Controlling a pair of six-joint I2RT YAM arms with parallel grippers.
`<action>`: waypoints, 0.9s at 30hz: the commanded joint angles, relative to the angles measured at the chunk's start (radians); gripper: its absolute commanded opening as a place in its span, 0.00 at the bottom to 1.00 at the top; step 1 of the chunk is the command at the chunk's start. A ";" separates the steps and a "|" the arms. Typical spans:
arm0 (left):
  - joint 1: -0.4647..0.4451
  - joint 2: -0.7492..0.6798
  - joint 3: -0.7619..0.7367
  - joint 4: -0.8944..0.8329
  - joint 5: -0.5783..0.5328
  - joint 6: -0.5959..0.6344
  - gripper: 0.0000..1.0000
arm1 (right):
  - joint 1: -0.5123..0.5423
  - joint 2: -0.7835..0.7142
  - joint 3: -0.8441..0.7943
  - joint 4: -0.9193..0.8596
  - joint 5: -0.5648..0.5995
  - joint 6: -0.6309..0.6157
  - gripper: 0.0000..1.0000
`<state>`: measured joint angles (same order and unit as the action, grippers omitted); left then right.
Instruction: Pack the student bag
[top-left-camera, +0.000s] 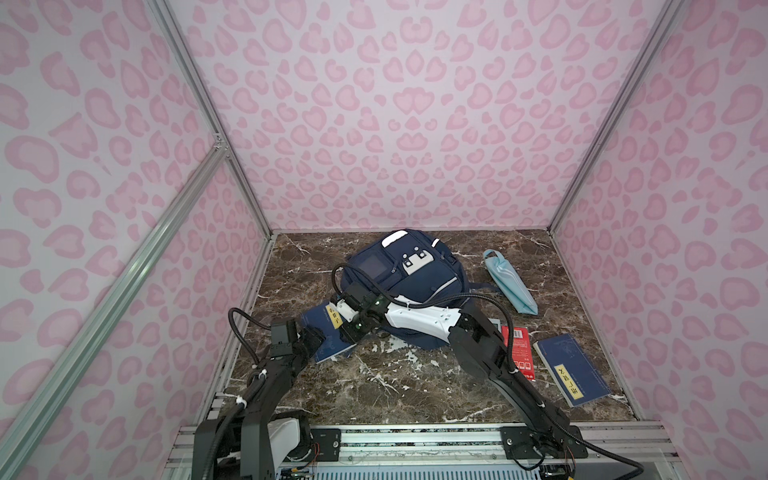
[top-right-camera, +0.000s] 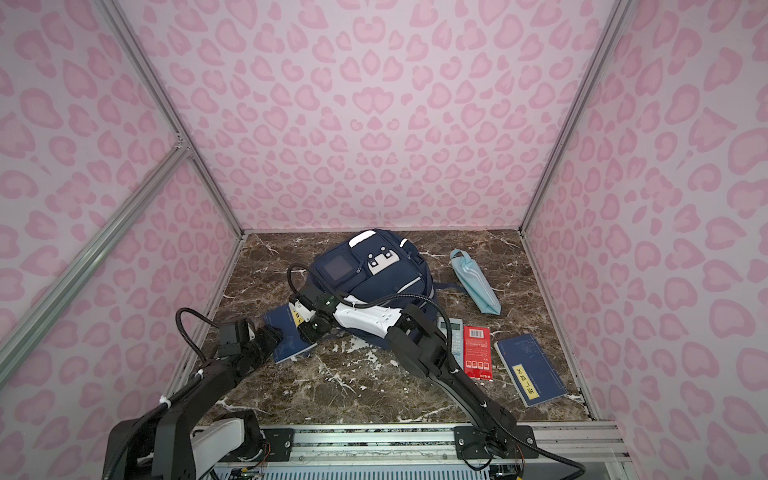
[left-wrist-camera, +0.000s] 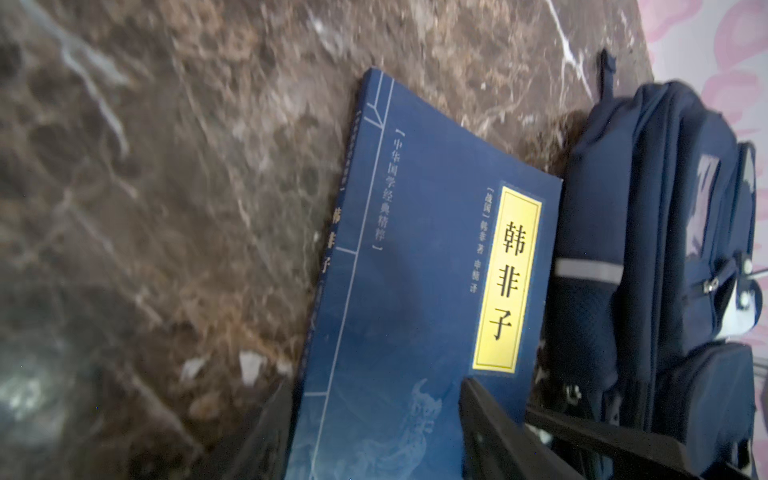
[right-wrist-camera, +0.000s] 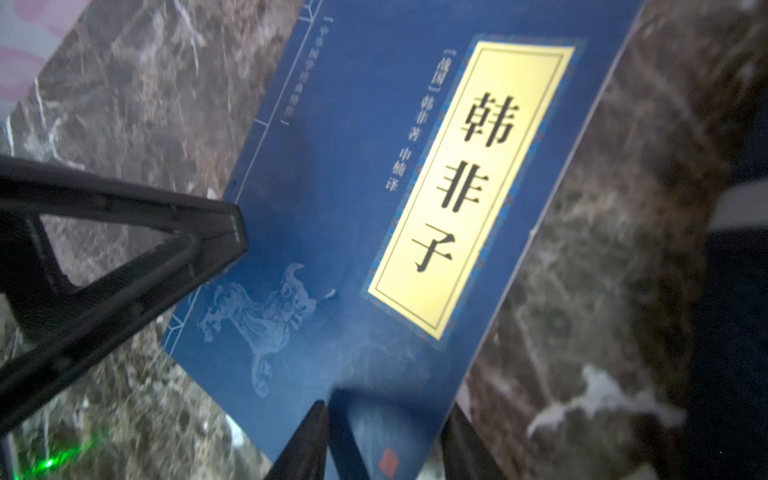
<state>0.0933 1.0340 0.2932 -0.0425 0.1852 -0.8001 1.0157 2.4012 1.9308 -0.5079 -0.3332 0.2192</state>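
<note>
The student bag (top-left-camera: 399, 274) (top-right-camera: 374, 274) lies at the back middle of the marble table, navy with white patches; the left wrist view shows its side (left-wrist-camera: 648, 249). A blue book (top-left-camera: 336, 349) (top-right-camera: 286, 338) with a yellow title label lies just in front of it on the left. My left gripper (top-left-camera: 314, 338) (left-wrist-camera: 376, 390) is open over the book's (left-wrist-camera: 415, 270) lower corner, one finger beside the spine and one over the cover. My right gripper (top-left-camera: 340, 332) (right-wrist-camera: 384, 419) reaches across and straddles another corner of the book (right-wrist-camera: 353, 187); whether it grips is unclear.
On the right lie a light blue striped pouch (top-left-camera: 509, 282) (top-right-camera: 476, 282), a grey calculator (top-right-camera: 451, 332), a red booklet (top-left-camera: 521, 351) (top-right-camera: 477, 353) and a second blue book (top-left-camera: 571, 370) (top-right-camera: 530, 370). Pink patterned walls close in three sides. A metal rail (top-left-camera: 415, 440) runs along the front.
</note>
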 joint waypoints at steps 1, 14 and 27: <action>-0.031 -0.099 -0.024 -0.163 0.054 -0.039 0.68 | 0.034 -0.070 -0.156 0.091 -0.033 0.054 0.44; -0.039 -0.204 0.059 -0.287 -0.137 -0.003 0.83 | -0.011 -0.277 -0.454 0.229 -0.011 0.170 0.61; -0.035 0.035 0.062 -0.083 -0.079 0.047 0.61 | -0.067 -0.133 -0.322 0.274 -0.103 0.335 0.52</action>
<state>0.0578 1.0672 0.3607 -0.1772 0.1047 -0.7666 0.9531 2.2581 1.6291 -0.2348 -0.4454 0.4488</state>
